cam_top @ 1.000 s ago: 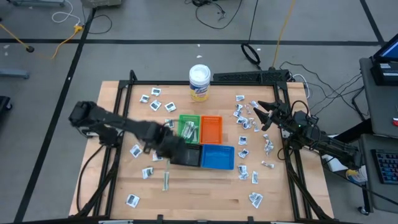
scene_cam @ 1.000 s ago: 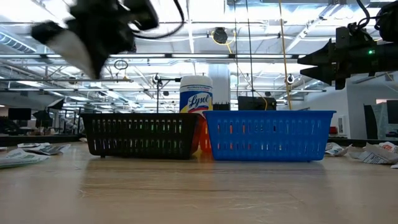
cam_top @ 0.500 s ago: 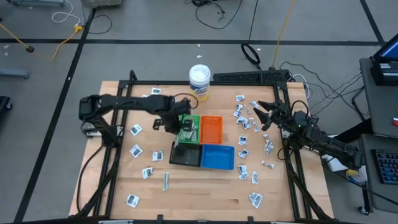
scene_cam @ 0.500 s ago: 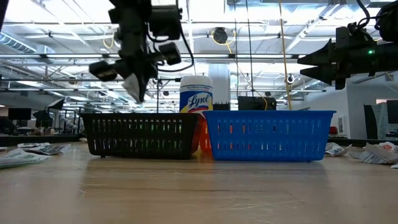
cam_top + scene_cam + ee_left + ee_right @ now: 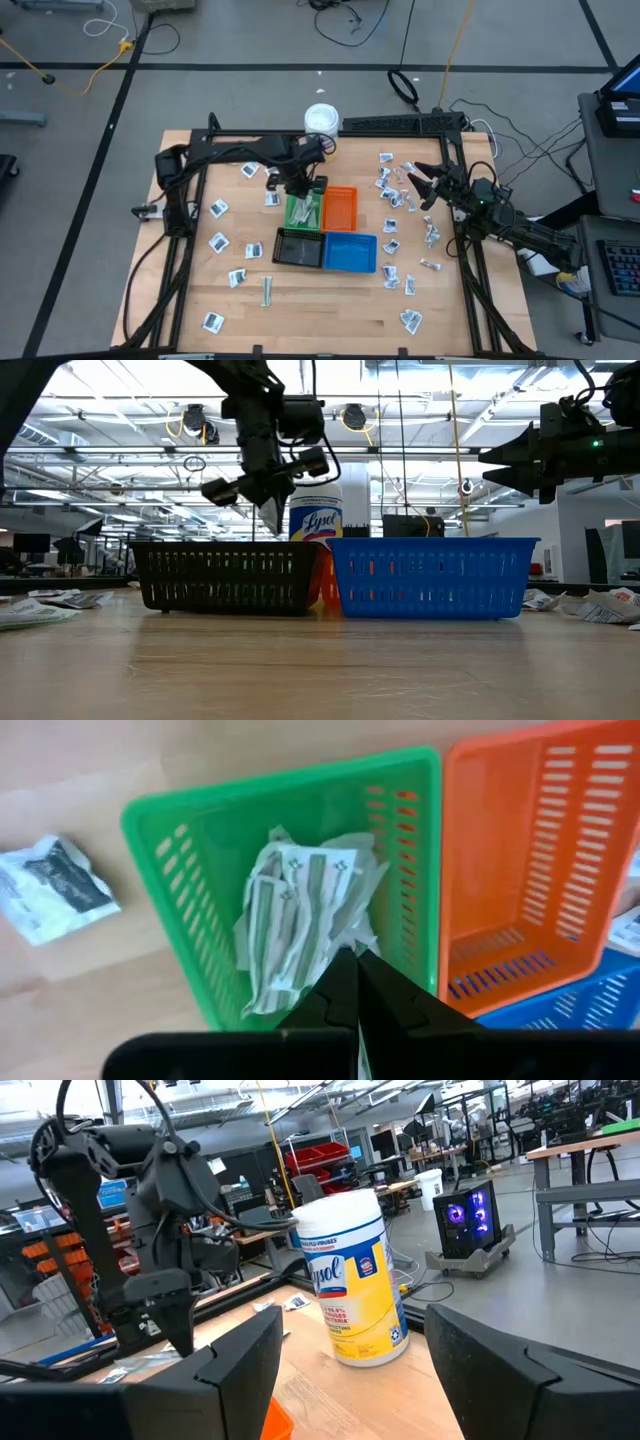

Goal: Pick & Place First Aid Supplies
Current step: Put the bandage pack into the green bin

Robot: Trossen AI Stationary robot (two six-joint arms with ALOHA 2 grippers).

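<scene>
Packets (image 5: 217,242), first aid, small, flat, white-grey with dark print: scattered over the bench (image 5: 330,310) on both sides of the tray cluster. One pale packet (image 5: 271,512) is pinched in the left gripper (image 5: 268,508), fingers closed on it, the packet hanging below the fingertips in the low view.

Left gripper position: above the green tray (image 5: 170,860), which lies directly beneath it. Inside that tray, under the gripper, a heap of pale wrapped strips (image 5: 300,915). Orange tray (image 5: 530,870) just beside the green one; blue tray (image 5: 350,253) and black tray (image 5: 299,248) on the side of the cluster farther from the tub. One loose packet (image 5: 55,895) on the bench outside the green tray's wall.

Tub (image 5: 350,1280), white lid, yellow label: upright on the bench beyond the left gripper, at the back edge.

Right gripper (image 5: 416,183): fingers spread wide, nothing between them, held above the bench well apart from the trays. A loose group of packets (image 5: 392,195) lies below and around it, more packets (image 5: 410,320) trailing toward the front edge.
</scene>
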